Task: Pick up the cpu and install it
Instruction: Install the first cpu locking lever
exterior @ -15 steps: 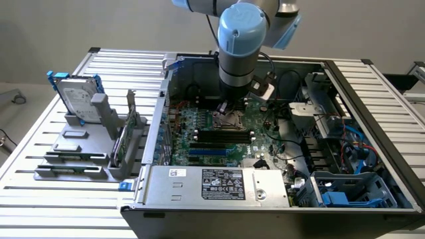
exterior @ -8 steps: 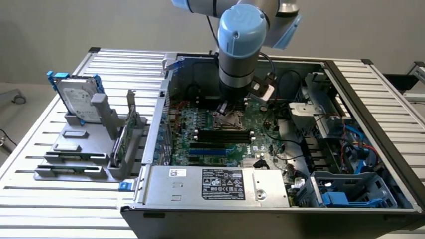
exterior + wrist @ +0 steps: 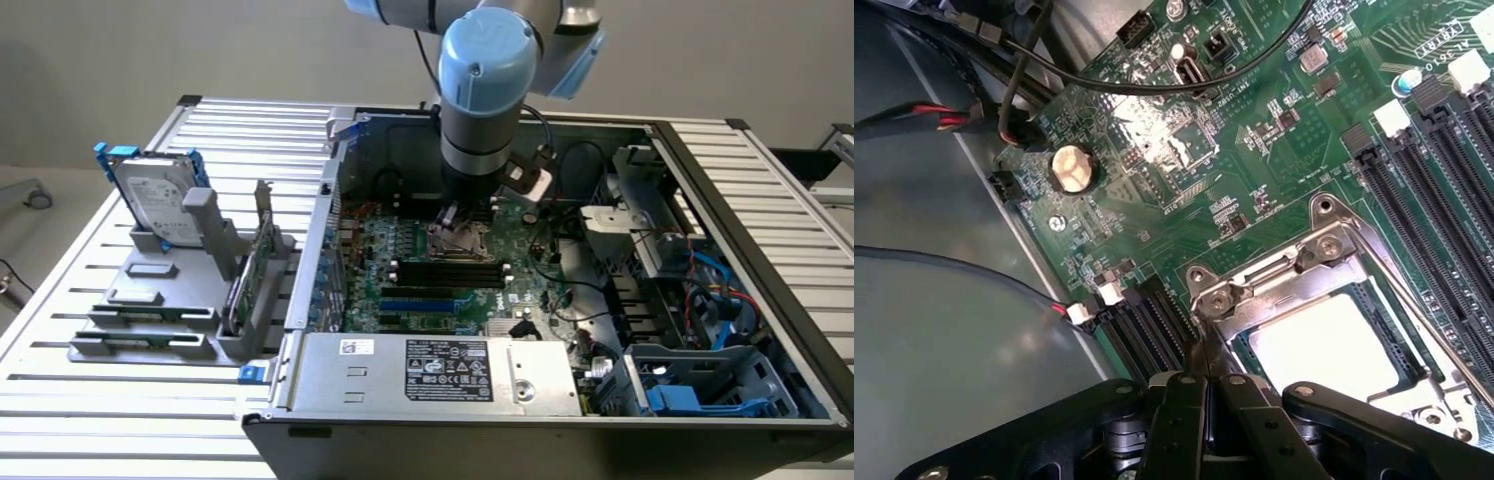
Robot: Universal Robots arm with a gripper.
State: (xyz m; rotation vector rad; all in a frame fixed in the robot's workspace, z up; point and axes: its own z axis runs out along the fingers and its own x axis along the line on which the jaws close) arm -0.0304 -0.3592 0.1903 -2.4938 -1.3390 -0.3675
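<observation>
The cpu [image 3: 1324,345] lies flat inside the dark socket on the green motherboard, its shiny top glaring white. The socket's metal frame [image 3: 1274,285] is folded down around it. My gripper [image 3: 1208,362] is shut, its two black fingers pressed together with nothing seen between them. The tips rest at the corner of the socket frame, beside the cpu. In the exterior view the arm reaches straight down into the open computer case, with the gripper [image 3: 462,222] right over the socket [image 3: 461,240].
Black memory slots [image 3: 1434,190] run beside the socket, and a coin battery [image 3: 1074,168] and loose cables [image 3: 944,115] lie near the case wall. Outside the case a silver hard drive with blue rails [image 3: 158,195] stands in a grey holder. The power supply [image 3: 441,370] fills the left and middle of the case's front.
</observation>
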